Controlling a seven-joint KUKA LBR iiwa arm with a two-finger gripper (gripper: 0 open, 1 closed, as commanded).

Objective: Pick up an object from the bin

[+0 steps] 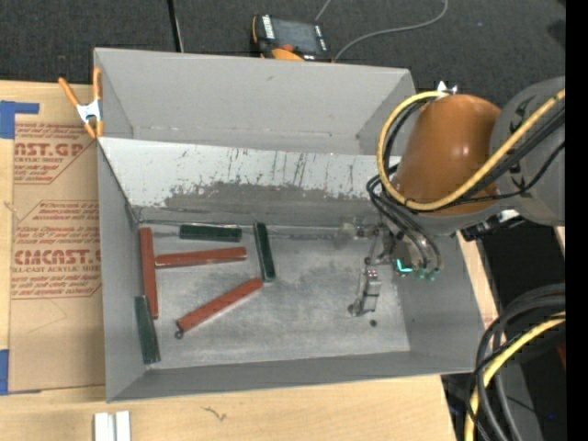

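**Fingers on the arm's side of the bin, sticks all on the other**

Camera view: the fingers (365, 299) hang low over a bare patch of the grey metal bin (303, 343), below the arm's orange wrist cover (455, 150) and its looped cables. They read as one narrow pale shape, so I cannot tell whether they are parted or drawn together. Nothing can be made out between them.

Everything there is to pick lies on the side of the fingers away from the arm, well apart from them. Nearest are two:

- a dark green stick (265, 251), standing almost up-and-down in the view, slightly above the fingers' level
- a red-brown stick (219, 305) lying on a slant, its upper end towards the fingers and just short of the green stick's lower end

Farther off are a level red-brown stick (200, 257), a level dark green one (209, 233) above it, an upright red-brown one (147, 272) beside the far wall, and a dark green one (145, 329) below that.

By my reading the pick has not begun. The coming move turns on a sideways travel across the floor, away from the arm. The green stick's long axis runs across that line of travel, so the fingers would want to straddle its narrow width.
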